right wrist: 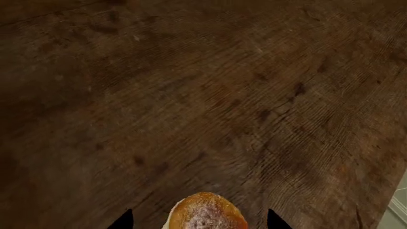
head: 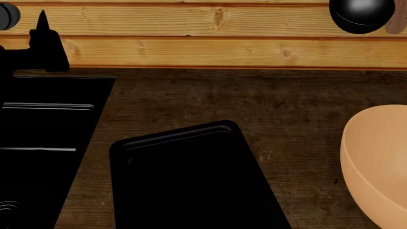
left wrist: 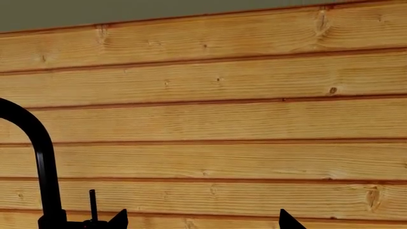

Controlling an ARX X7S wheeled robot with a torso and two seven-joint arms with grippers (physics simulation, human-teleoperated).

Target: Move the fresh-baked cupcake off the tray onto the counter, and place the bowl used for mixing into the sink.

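Note:
The cupcake [right wrist: 207,212], with a golden-brown sugared top, shows in the right wrist view over the dark wood counter [right wrist: 190,95]. My right gripper [right wrist: 200,220] is open, with a fingertip on each side of the cupcake and a gap on both sides. The black tray [head: 190,181] lies on the counter [head: 286,109] with nothing on it. The peach-tan bowl [head: 381,162] stands at the right edge. The black sink [head: 38,143] is at the left. My left gripper [left wrist: 203,220] is open and empty, facing the pine wall. Only my left gripper shows in the head view.
The black faucet [left wrist: 41,157] curves up beside my left gripper, and its base is out of the head view [head: 41,47]. A small black round utensil [head: 362,14] hangs on the pine plank wall [head: 222,47] at the back right.

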